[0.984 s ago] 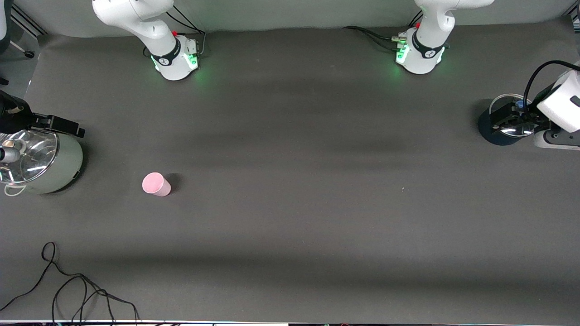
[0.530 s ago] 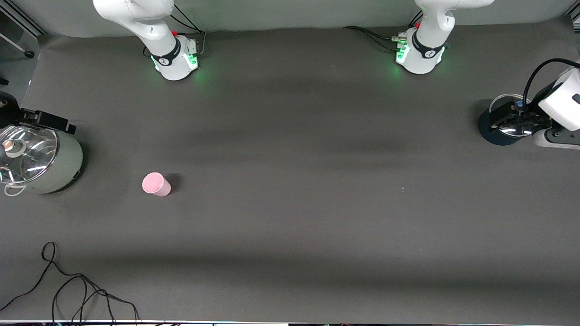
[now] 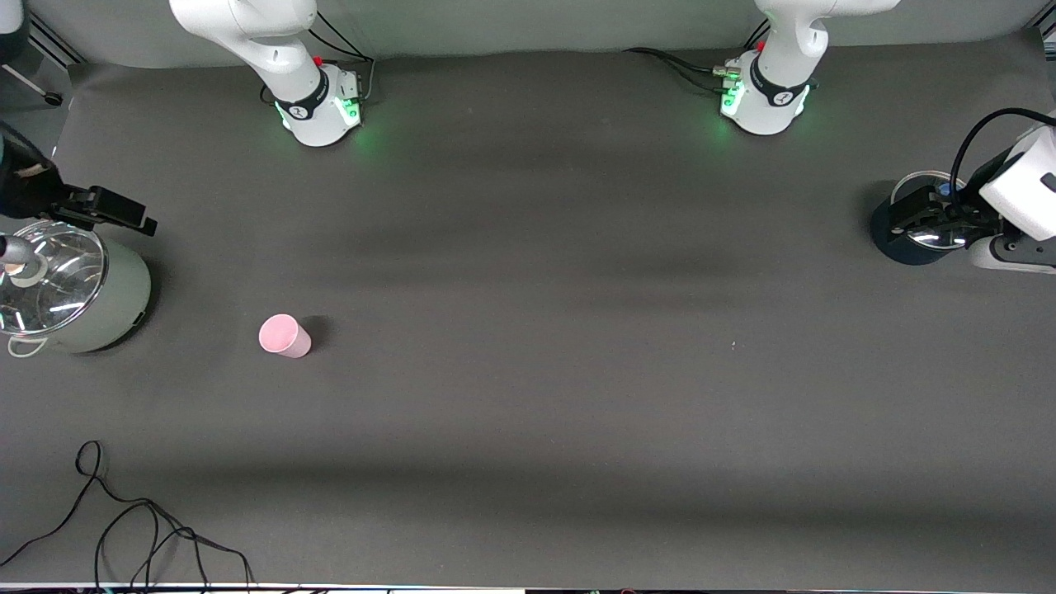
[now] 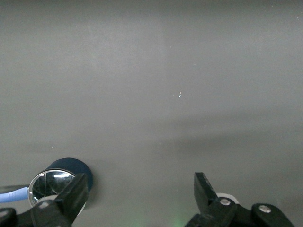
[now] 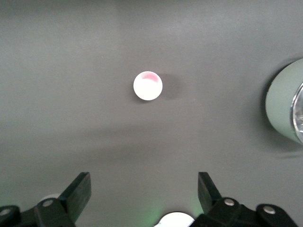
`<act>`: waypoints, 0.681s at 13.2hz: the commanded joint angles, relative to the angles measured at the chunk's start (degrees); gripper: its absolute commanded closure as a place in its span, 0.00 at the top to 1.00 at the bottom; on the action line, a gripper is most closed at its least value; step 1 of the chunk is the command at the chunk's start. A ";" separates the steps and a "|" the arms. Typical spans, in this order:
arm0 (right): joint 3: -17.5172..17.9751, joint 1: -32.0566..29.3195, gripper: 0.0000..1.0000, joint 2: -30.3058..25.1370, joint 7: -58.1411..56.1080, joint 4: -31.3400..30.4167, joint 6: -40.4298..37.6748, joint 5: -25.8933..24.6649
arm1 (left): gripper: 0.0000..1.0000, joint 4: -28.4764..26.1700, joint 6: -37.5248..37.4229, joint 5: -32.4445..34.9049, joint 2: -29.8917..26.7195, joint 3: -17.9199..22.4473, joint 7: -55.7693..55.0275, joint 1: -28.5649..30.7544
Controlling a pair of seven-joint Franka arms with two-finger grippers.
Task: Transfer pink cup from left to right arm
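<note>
The pink cup (image 3: 285, 336) stands on the dark bench (image 3: 528, 371), toward the right arm's end, with nothing touching it. It is nearer to the front camera than both arm bases and sits beside the pale green pot (image 3: 99, 305), with bare mat between them. In the right wrist view the cup (image 5: 147, 85) is seen from above as a pale disc with a pink edge, ahead of the fingers (image 5: 78, 191) and roughly midway between them, well apart.

The right gripper (image 3: 78, 216) hangs high over bare mat at the right arm's end of the bench, with the pale green pot off to one side. Its fingers are spread wide and hold nothing; the right wrist view (image 5: 144, 191) confirms the gap is empty.

The left gripper (image 3: 928, 221) hangs high over bare mat, to one side of a dark blue pot (image 3: 887, 239) with a glass lid at the left arm's end of the bench, well apart from the cup. Its fingers (image 4: 203, 189) are also spread wide and grip nothing; the left wrist view (image 4: 139, 191) shows only bare mat between them, with the dark blue pot (image 4: 78, 168) just beside one finger.

A loose black cable (image 3: 124, 528) lies on the bench edge nearest the front camera.
</note>
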 commanded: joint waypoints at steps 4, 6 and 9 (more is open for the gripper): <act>0.20 1.37 1.00 0.00 -2.54 -0.59 4.78 -1.41 | 1.00 0.70 -0.04 0.84 0.78 0.61 -0.81 -1.10; 0.20 1.28 1.00 1.49 -2.28 1.87 4.80 -1.41 | 1.00 0.79 0.05 0.84 0.79 0.61 -0.81 -0.92; 0.02 1.45 1.00 1.41 -2.54 1.88 4.01 -1.59 | 1.00 0.79 0.05 0.92 1.05 0.61 -0.81 -0.84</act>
